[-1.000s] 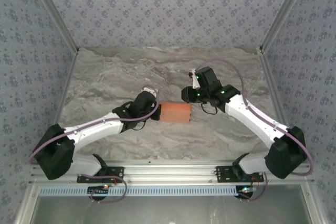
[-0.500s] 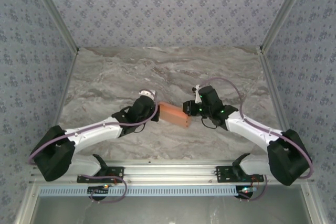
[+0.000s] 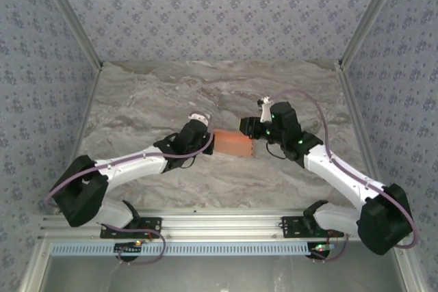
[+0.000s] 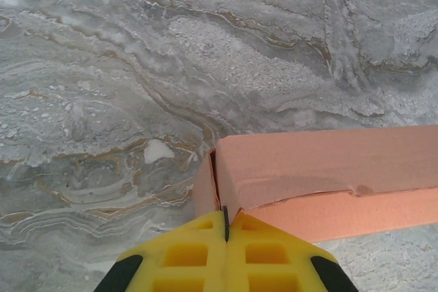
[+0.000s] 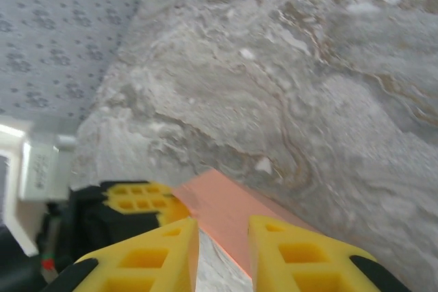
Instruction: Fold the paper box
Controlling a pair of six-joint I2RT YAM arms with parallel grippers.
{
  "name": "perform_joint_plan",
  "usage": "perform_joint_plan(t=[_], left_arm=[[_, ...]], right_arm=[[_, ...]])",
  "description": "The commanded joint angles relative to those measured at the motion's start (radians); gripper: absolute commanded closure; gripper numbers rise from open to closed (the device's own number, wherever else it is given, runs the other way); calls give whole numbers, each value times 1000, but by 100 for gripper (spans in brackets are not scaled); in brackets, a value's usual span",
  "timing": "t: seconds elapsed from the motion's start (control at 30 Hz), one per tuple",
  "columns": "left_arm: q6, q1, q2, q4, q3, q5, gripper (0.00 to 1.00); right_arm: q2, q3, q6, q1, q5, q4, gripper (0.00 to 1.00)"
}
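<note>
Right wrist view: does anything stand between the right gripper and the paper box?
Nothing visible does. The paper box lies just past the right gripper, whose fingers stand apart, and one edge of the box shows in the gap between them. The left gripper is shut on the box's far end, off that path.

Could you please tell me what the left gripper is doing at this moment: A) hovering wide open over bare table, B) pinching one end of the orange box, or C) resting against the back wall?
B: the left wrist view shows the left gripper closed tight on the near corner of the box.
</note>
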State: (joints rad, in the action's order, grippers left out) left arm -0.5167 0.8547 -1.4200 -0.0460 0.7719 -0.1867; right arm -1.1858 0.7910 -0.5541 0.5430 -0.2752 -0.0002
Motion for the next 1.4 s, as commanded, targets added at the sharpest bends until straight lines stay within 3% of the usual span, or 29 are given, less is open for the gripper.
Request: perform_joint_plan(t=[0.0, 0.27, 0.4, 0.53, 0.73, 0.8, 0.87, 1.07, 1.2, 1.37], left_arm=[[23, 12, -56, 143, -9, 34, 97], [62, 11, -78, 168, 25, 15, 97], [46, 11, -94, 147, 24, 27, 94], [25, 12, -110, 121, 24, 59, 79], [34, 12, -121, 130, 49, 124, 74], [36, 9, -92, 128, 43, 150, 57], [41, 10, -48, 125, 29, 167, 47], [37, -11, 123, 132, -21, 178, 25], [19, -40, 204, 121, -33, 201, 19], [4, -65, 193, 126, -14, 224, 19]], right_arm=[[-77, 27, -7, -12, -105, 54, 75], [-185, -36, -45, -84, -249, 197, 78], [-182, -146, -93, -72, -236, 298, 78], [-170, -225, -108, -60, -190, 362, 79], [-117, -271, -32, -32, -86, 335, 81], [-94, -283, -20, -30, -70, 326, 81], [-74, -282, -9, -31, -63, 308, 80], [-19, -229, 73, -29, -47, 183, 76], [2, -202, 116, -34, -40, 128, 74], [8, -150, 126, -35, -78, 118, 74]])
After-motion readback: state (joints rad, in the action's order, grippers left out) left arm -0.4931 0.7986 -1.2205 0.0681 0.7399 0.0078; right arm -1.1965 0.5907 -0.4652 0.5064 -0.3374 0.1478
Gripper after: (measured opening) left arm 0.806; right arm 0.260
